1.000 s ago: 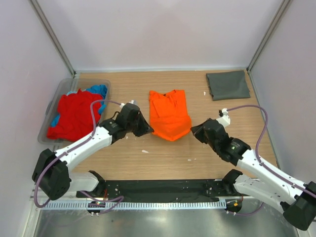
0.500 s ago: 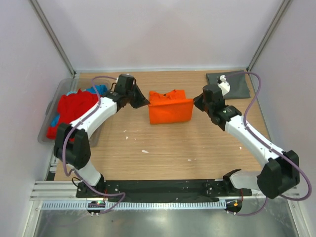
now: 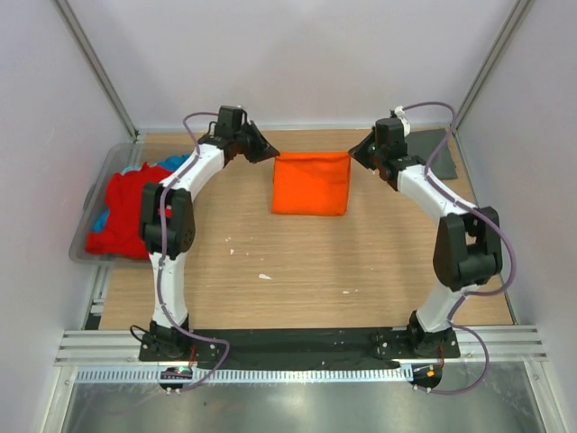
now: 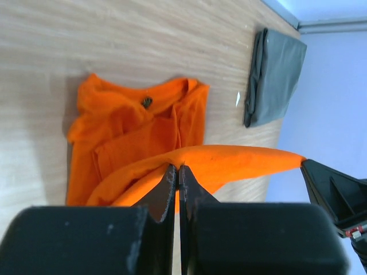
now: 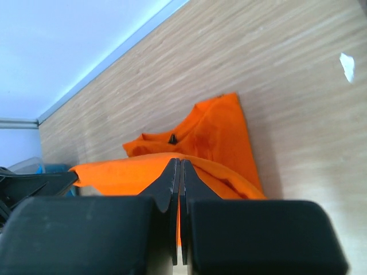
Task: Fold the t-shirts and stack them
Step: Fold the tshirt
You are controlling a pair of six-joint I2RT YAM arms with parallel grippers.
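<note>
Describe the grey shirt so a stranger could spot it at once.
On the wooden table, look to the far right corner, past the right arm. The dark grey t-shirt lies there folded flat. It alone is grey: the orange t-shirt is mid-table, gripped by the left tool and right tool, and the red t-shirt fills the tub at left.

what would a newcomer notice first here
The bright orange t-shirt lies mid-table toward the far edge, with an arm reaching in from either side. The left gripper and right gripper are each shut on its lifted edge, which is stretched between them. Next come the red t-shirt heaped in the clear tub at the left and a folded dark grey t-shirt in the far right corner.
</note>
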